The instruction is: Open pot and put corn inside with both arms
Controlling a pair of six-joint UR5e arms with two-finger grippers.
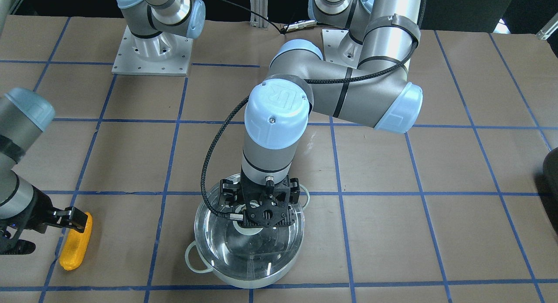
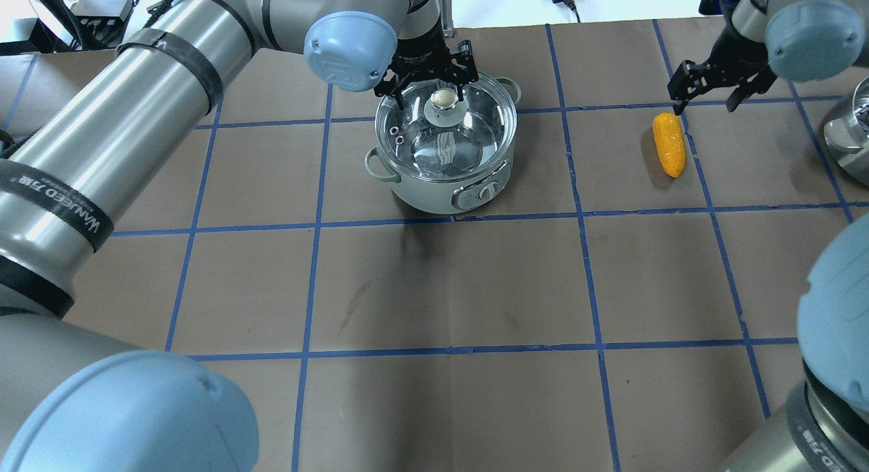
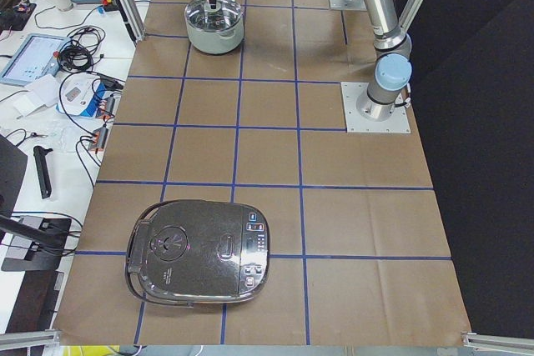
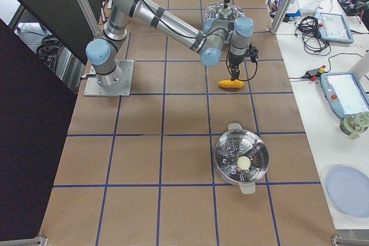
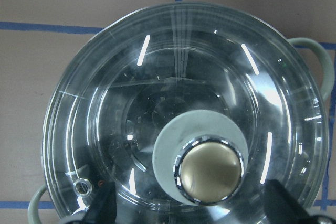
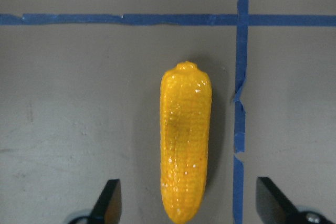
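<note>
The steel pot (image 2: 445,166) with pale loop handles stands at the far middle of the table, its glass lid (image 5: 157,103) on it. My left gripper (image 2: 434,95) hangs open just over the lid, one fingertip (image 5: 102,211) on each side of the round knob (image 5: 210,170) without touching it. The orange-yellow corn (image 2: 669,144) lies flat on the table to the pot's right. My right gripper (image 2: 706,98) is open and empty, low over the corn's far end, with its fingertips (image 6: 107,200) on both sides of the cob (image 6: 185,150).
A steel steamer pot (image 4: 241,161) stands at the table's right end, also visible in the overhead view (image 2: 848,139). A closed rice cooker (image 3: 198,252) sits at the left end. The arm bases (image 1: 152,50) are bolted at the robot's side.
</note>
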